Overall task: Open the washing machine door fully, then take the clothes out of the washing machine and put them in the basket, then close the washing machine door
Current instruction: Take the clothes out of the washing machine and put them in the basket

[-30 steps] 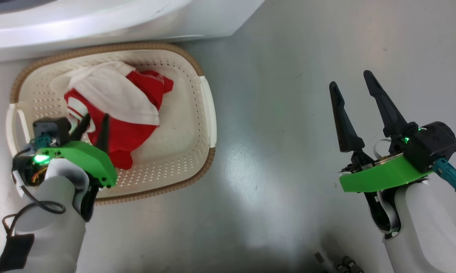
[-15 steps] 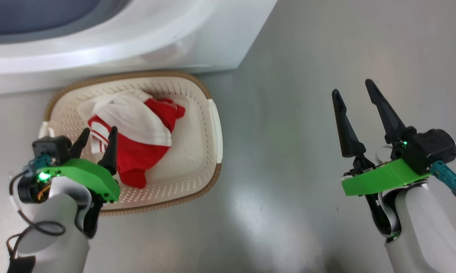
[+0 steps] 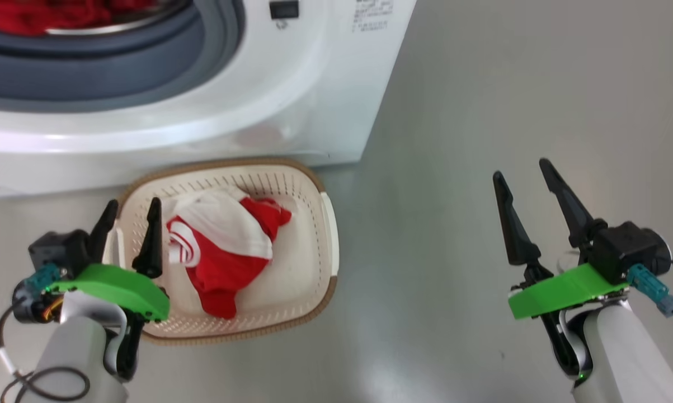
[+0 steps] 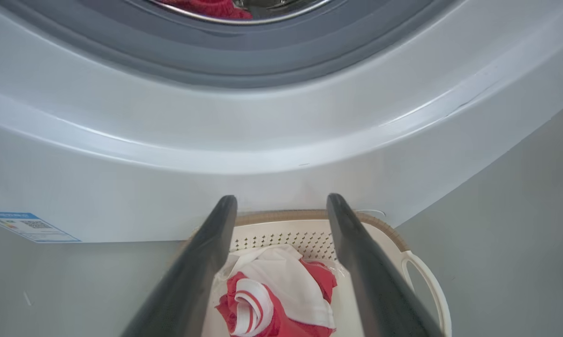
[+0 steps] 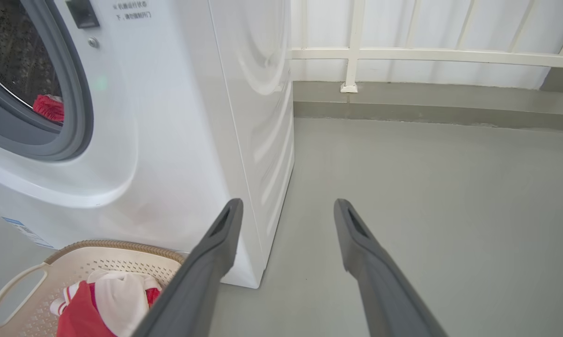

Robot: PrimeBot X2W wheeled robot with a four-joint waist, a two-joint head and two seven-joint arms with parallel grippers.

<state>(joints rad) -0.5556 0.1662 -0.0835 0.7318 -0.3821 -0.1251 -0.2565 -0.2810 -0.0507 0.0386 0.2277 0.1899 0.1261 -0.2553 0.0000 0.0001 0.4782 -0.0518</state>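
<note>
The white washing machine (image 3: 291,95) fills the top left, its grey rubber ring (image 3: 146,61) around the open mouth; the door is out of view. More red clothes (image 3: 39,12) lie in the drum (image 5: 48,106). In front stands the cream basket (image 3: 325,224) with a red and white garment (image 3: 224,252) in it (image 4: 276,295) (image 5: 103,299). My left gripper (image 3: 130,210) is open and empty at the basket's left rim, above it. Far to the right over the floor, my right gripper (image 3: 523,170) is open and empty.
Grey floor (image 3: 481,101) spreads to the right of the machine. A white railing and low kerb (image 5: 403,93) run along the far side. A blue label (image 4: 26,227) sits low on the machine's front.
My left gripper opened and let go of the red and white garment, which now lies in the basket, then drew back to the left rim. The head camera tilted up, bringing the drum into view.
</note>
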